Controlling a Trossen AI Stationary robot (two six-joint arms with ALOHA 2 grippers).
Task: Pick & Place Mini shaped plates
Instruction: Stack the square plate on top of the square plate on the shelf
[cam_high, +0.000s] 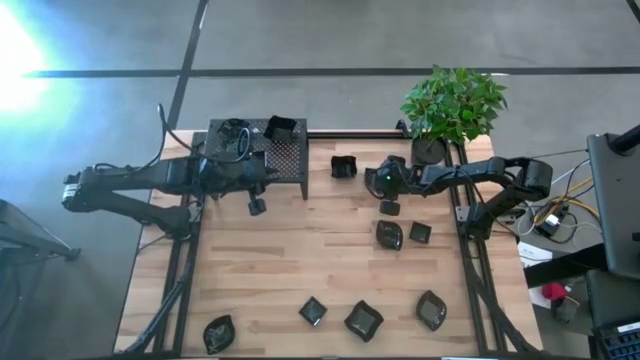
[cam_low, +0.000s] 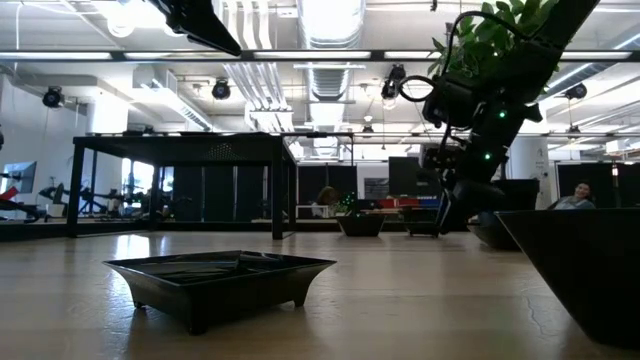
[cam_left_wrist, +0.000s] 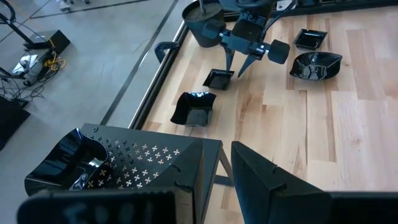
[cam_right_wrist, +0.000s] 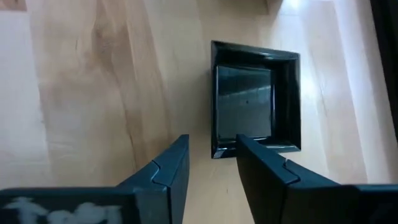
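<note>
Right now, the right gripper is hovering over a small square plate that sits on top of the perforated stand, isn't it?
Not quite. The right gripper does hover over a small square plate, but that plate lies on the bare wooden table, well clear of the perforated stand. The high view and the left wrist view both show this.

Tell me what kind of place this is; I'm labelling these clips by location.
Probably a robotics lab in a large open workspace. The low view shows an exposed ceiling with strip lights and a person at a desk; the high view shows a wooden table on a bare floor.
</note>
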